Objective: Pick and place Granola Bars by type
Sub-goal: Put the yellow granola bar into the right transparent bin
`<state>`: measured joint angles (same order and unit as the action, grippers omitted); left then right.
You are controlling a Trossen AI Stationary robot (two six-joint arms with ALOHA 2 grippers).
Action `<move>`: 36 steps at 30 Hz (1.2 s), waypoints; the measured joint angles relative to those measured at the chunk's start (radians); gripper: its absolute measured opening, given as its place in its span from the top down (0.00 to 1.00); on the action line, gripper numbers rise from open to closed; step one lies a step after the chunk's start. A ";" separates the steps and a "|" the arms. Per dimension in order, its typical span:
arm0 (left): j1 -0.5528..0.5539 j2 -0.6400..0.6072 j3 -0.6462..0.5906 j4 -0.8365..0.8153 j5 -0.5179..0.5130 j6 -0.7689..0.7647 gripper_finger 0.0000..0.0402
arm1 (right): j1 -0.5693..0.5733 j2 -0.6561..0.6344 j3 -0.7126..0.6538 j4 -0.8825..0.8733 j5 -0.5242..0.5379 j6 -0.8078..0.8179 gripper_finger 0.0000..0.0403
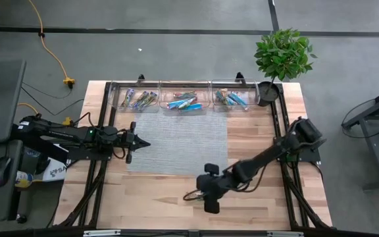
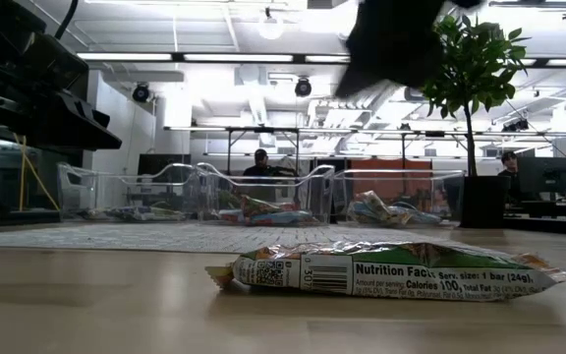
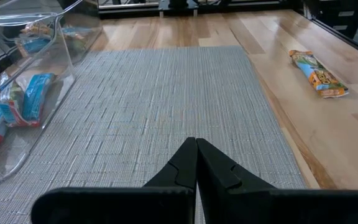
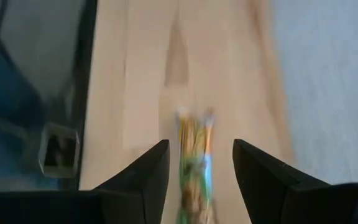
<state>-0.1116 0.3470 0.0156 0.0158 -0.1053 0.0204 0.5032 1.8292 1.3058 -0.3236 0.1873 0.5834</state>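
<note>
- One granola bar (image 2: pixel 381 271) lies flat on the bare wood of the worktop (image 1: pixel 255 141), near its front edge and just off the grey mat (image 1: pixel 176 141).
- The other bars are already sorted into three clear bins (image 1: pixel 186 99) along the far edge, beside a potted plant (image 1: pixel 281 56).
- The right gripper (image 4: pixel 199 162) hangs above the lone bar, its jaws parted with the wrapper lying lengthwise between them, not yet gripped.
- The step in hand looks like the pick of this last bar: the next move calls for a descent to the wood, then a close across the wrapper's narrow width.
- The left gripper (image 3: pixel 196 163) waits over the mat's left side, jaws pressed together and empty.
</note>
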 joint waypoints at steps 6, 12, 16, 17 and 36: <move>0.000 0.000 0.000 0.000 0.000 0.000 1.00 | -0.018 0.105 0.045 -0.021 -0.201 -0.032 0.60; 0.000 0.000 0.000 0.000 0.000 0.000 1.00 | -0.038 0.136 0.041 -0.072 -0.216 -0.026 0.58; 0.000 0.000 0.000 0.000 0.000 0.000 1.00 | -0.040 0.136 0.040 -0.120 -0.191 -0.029 0.54; 0.000 0.000 0.000 0.000 0.000 0.000 1.00 | -0.039 0.136 0.040 -0.118 -0.197 -0.031 0.53; 0.000 0.000 0.000 0.000 0.000 0.000 1.00 | -0.019 0.227 0.041 -0.072 -0.235 -0.009 0.47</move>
<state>-0.1113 0.3470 0.0155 0.0162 -0.1055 0.0200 0.4847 2.0564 1.3467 -0.3954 -0.0477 0.5746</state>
